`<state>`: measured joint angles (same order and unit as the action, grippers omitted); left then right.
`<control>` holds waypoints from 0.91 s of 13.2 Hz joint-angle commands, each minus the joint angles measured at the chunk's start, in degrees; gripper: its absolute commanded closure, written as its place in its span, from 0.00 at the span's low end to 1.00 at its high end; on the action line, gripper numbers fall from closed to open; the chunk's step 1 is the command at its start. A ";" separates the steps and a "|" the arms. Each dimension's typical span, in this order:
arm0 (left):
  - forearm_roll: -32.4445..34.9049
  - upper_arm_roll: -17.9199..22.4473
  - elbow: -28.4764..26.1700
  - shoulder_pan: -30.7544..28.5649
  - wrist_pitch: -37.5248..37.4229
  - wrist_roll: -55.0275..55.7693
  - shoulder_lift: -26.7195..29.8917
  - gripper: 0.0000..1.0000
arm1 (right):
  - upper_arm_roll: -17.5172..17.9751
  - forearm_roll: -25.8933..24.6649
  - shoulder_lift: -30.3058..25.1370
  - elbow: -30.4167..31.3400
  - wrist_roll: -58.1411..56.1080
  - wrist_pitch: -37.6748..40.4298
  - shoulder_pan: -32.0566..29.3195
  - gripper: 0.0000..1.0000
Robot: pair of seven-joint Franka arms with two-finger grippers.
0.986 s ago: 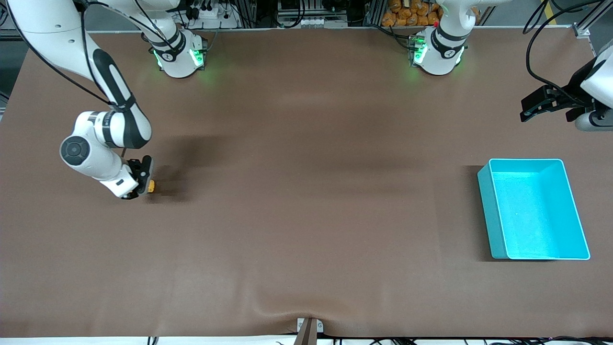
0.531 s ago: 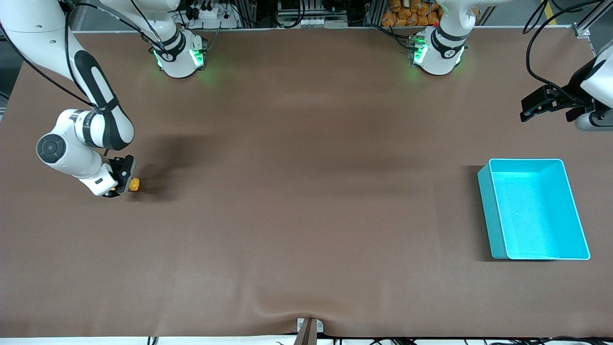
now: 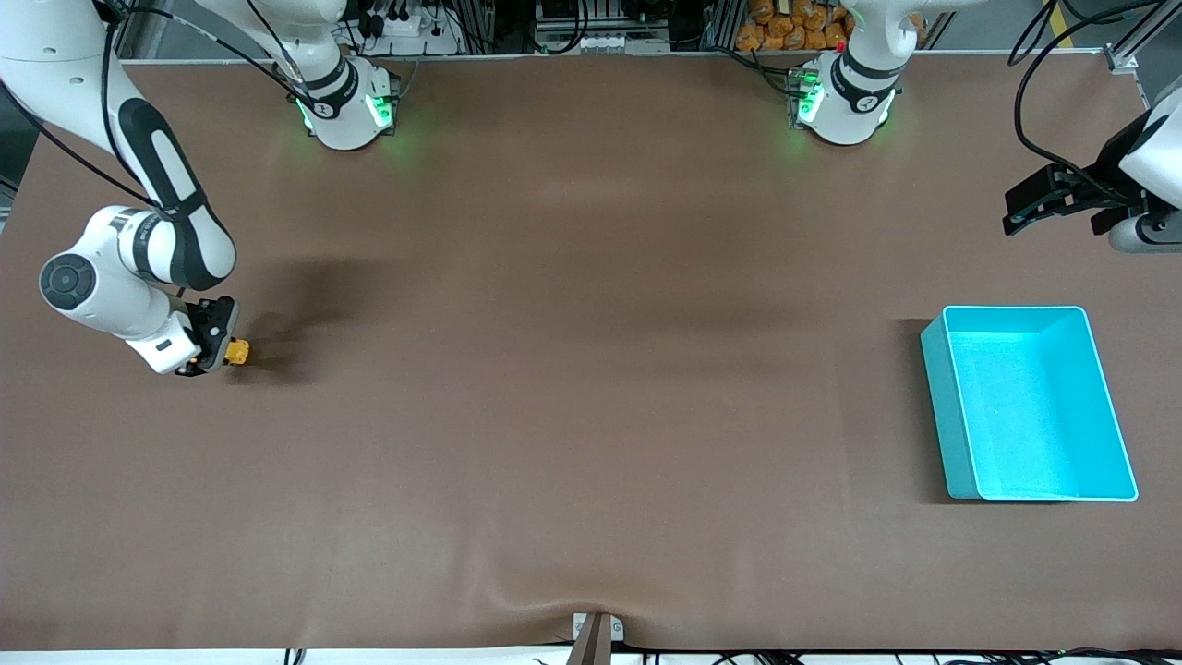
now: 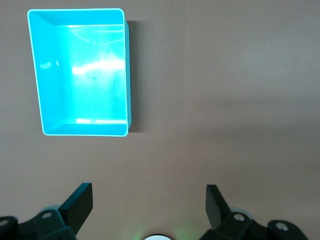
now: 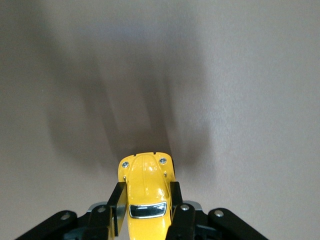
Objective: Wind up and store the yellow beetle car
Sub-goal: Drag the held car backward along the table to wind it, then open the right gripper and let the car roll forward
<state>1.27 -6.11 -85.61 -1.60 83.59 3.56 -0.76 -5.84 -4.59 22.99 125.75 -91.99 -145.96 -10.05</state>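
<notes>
The yellow beetle car (image 3: 239,351) (image 5: 145,172) is tiny, with a rounded hood and a dark windscreen. It sits low at the brown table, close to the right arm's end. My right gripper (image 3: 218,344) (image 5: 147,192) is shut on its sides, and its black fingers (image 5: 119,197) press the body while the hood sticks out in front. I cannot tell whether the wheels touch the mat. My left gripper (image 3: 1014,212) (image 4: 147,200) waits open and empty in the air at the left arm's end, above the table beside the cyan bin (image 3: 937,397) (image 4: 126,65).
The cyan bin is rectangular, holds nothing and stands near the left arm's end of the table. Both arm bases (image 3: 346,106) stand along the table edge farthest from the front camera. The brown mat has a small wrinkle (image 3: 554,600) at its near edge.
My right gripper has slid with the yellow car toward the right arm's end of the table. The left arm and the bin have not moved.
</notes>
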 commanded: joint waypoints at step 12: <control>1.45 -0.22 0.26 -0.24 0.09 -1.02 0.32 0.00 | 1.18 5.11 1.54 -25.38 -3.29 34.33 -2.60 0.00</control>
<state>1.27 -6.09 -85.57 -1.64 83.59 3.56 -0.76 -4.93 -1.00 23.48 101.84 -94.17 -113.03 -12.27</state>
